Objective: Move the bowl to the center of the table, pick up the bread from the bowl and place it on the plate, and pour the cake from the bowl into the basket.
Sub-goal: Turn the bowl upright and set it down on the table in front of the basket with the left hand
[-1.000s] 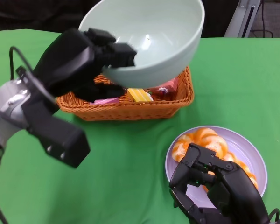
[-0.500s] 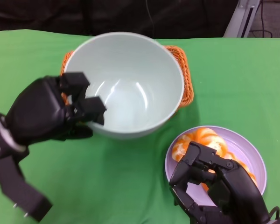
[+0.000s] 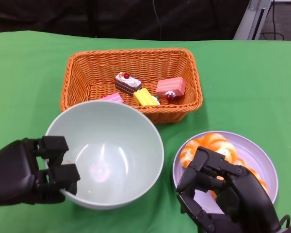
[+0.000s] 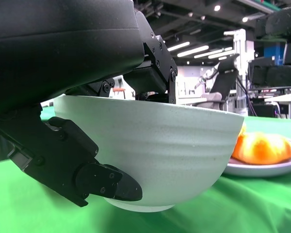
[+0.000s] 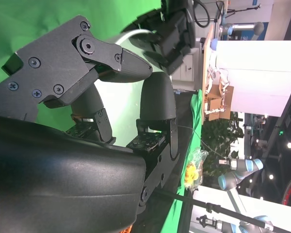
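The pale green bowl (image 3: 106, 150) is empty and upright near the table's front left; my left hand (image 3: 29, 174) grips its near-left rim. In the left wrist view the bowl (image 4: 155, 155) sits just above or on the green cloth, held by my left hand (image 4: 77, 160). Several small cakes (image 3: 145, 90) lie in the orange wicker basket (image 3: 131, 111) behind the bowl. The orange bread (image 3: 208, 145) rests on the lavender plate (image 3: 257, 155) at the front right. My right hand (image 3: 223, 194) hovers over the plate's near side, fingers curled, holding nothing.
The green cloth (image 3: 252, 82) covers the table. The basket stands at the centre back, right behind the bowl. The plate (image 4: 266, 167) lies close to the bowl's right side.
My left hand brought the bowl down from its tilt over the basket, levelled it and moved it toward me to the front left. The right hand has not moved.
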Robot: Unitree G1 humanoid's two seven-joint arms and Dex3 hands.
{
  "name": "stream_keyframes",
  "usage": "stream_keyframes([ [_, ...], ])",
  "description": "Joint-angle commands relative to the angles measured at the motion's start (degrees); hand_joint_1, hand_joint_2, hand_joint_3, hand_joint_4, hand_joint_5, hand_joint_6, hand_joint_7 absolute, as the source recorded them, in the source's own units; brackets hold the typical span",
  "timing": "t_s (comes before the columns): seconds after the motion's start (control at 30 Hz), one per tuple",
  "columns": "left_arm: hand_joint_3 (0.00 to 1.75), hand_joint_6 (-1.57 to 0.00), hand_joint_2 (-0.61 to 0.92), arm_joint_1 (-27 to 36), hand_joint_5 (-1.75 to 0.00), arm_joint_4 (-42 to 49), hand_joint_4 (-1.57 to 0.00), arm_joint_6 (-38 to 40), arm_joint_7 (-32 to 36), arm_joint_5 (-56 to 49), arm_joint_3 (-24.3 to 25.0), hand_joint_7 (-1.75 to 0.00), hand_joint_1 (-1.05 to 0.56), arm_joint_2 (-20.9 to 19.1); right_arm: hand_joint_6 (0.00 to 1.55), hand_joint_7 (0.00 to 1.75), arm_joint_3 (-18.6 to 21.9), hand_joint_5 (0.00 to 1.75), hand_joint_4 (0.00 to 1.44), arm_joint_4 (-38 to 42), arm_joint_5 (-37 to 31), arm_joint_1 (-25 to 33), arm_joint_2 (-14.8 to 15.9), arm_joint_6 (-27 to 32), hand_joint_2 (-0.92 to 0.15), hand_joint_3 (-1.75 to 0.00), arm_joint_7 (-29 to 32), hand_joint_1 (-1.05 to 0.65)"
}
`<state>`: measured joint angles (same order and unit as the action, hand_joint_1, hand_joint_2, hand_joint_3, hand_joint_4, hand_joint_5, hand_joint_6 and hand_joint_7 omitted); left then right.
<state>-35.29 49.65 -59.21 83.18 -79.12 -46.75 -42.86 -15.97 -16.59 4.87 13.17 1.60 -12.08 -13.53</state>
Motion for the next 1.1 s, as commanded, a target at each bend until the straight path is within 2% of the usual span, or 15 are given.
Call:
stream_keyframes([
  [0.03, 0.39, -0.7, 0.65, 1.8, -1.73, 1.5, -0.81, -0.4, 1.1, 0.5, -1.5, -1.57, -0.13, -1.9, 0.56, 1.51, 0.8, 1.75, 0.62, -0.7, 1.0, 0.2, 0.3, 0.7, -0.54, -0.95, -0.1, -0.27],
  [0.13, 0.39, -0.59, 0.62, 2.5, -1.74, 2.7, -0.79, -0.7, -0.3, 1.4, -2.4, -1.73, -0.13, -1.4, 0.56, 1.49, 0.9, 1.75, 0.62, -0.4, 0.8, 0.1, 0.2, 0.4, -0.53, -0.98, 0.0, -0.27],
  [0.37, 0.4, -0.55, 0.67, 0.5, -1.75, 7.9, -0.77, -0.7, -4.5, 2.5, -4.2, -1.75, -0.18, 1.7, 0.58, 1.48, 0.9, 1.75, 0.63, 0.1, -0.2, 0.0, 0.0, -0.6, -0.5, -1.03, 0.4, -0.26],
  [0.47, 0.39, -0.57, 0.7, -0.6, -1.75, 9.6, -0.77, -0.4, -5.8, 2.8, -5.0, -1.72, -0.2, 3.3, 0.6, 1.48, 0.8, 1.74, 0.63, -0.1, -1.2, 0.0, 0.0, -0.6, -0.49, -1.04, 1.0, -0.28],
  [0.6, 0.39, -0.55, 0.76, -1.3, -1.75, 10.9, -0.73, -1.2, -7.9, 4.1, -5.4, -1.68, -0.24, 4.9, 0.59, 1.49, 0.5, 1.75, 0.63, -0.5, -1.2, 0.1, -0.2, -0.3, -0.54, -0.95, 1.2, -0.32],
  [0.73, 0.27, -0.6, 0.83, -1.2, -1.74, 10.7, -0.7, -1.6, -9.2, 5.7, -5.0, -1.53, -0.25, 5.3, 0.58, 1.49, 0.4, 1.75, 0.62, -0.3, -0.9, 0.0, -0.2, -0.5, -0.54, -0.96, 1.2, -0.3],
  [0.9, 0.15, -0.73, 0.91, -0.6, -1.64, 9.2, -0.73, -2.5, -10.0, 8.1, -4.2, -1.24, -0.27, 5.4, 0.58, 1.49, 0.6, 1.75, 0.62, -0.2, -0.5, -0.2, 0.1, -0.6, -0.54, -0.95, 1.0, -0.3],
  [0.97, 0.14, -0.84, 0.92, -0.1, -1.48, 8.1, -0.78, -3.3, -11.1, 9.2, -3.8, -0.93, -0.28, 5.0, 0.58, 1.5, 0.7, 1.75, 0.62, -0.4, -0.4, -0.1, 0.2, -0.3, -0.54, -0.94, 0.9, -0.3],
  [1.0, 0.11, -0.86, 0.92, 0.2, -1.35, 7.4, -0.79, -3.9, -12.7, 10.2, -3.3, -0.78, -0.29, 4.6, 0.58, 1.5, 0.7, 1.75, 0.62, -0.5, -0.3, 0.0, 0.3, -0.1, -0.54, -0.94, 0.8, -0.29],
  [1.03, 0.07, -0.84, 0.91, 0.5, -1.07, 6.6, -0.77, -4.9, -15.5, 11.6, -2.7, -0.53, -0.3, 3.9, 0.58, 1.5, 0.7, 1.75, 0.62, -0.3, 0.0, 0.0, 0.2, -0.3, -0.54, -0.95, 0.6, -0.29],
  [1.1, 0.03, -0.82, 0.91, 0.8, -0.67, 5.7, -0.78, -7.7, -21.9, 14.6, -1.6, -0.22, -0.34, 2.8, 0.57, 1.49, 0.8, 1.75, 0.62, -0.1, 0.3, -0.1, 0.2, -0.6, -0.53, -0.95, 0.4, -0.29],
])
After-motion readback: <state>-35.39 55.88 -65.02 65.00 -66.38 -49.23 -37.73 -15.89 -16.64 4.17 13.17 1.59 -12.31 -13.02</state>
